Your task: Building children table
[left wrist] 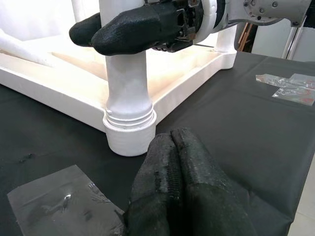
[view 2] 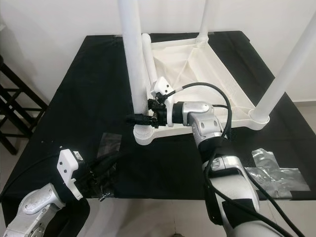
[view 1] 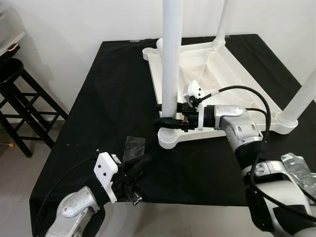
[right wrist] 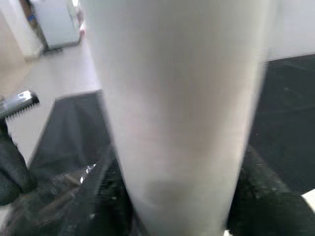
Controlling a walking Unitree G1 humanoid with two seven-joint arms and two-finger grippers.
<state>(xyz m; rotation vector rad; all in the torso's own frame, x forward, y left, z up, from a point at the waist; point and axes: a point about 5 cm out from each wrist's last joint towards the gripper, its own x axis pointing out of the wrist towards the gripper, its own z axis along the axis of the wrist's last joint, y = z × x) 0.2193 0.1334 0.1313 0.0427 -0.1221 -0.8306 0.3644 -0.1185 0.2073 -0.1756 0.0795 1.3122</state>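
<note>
Right gripper (view 1: 167, 121) clamped around near white leg (view 1: 171, 59), low on it, just above its corner socket. Upturned white tabletop (view 1: 224, 69) lies on black-covered table (view 1: 108, 98). Left gripper (left wrist: 172, 162), fingers pressed together, empty, near front edge beside clear plastic bag (left wrist: 59, 206).

A white plastic children's table top (view 1: 224, 69) lies upside down in the upper middle of the frame, its ribbed underside facing up. Three white round legs stand upright in corner sockets: the near-left leg (view 1: 170, 59) at centre frame, a far leg (view 1: 223, 22) at the top, and a right leg (view 1: 303, 96) at the right edge, leaning slightly.
</note>
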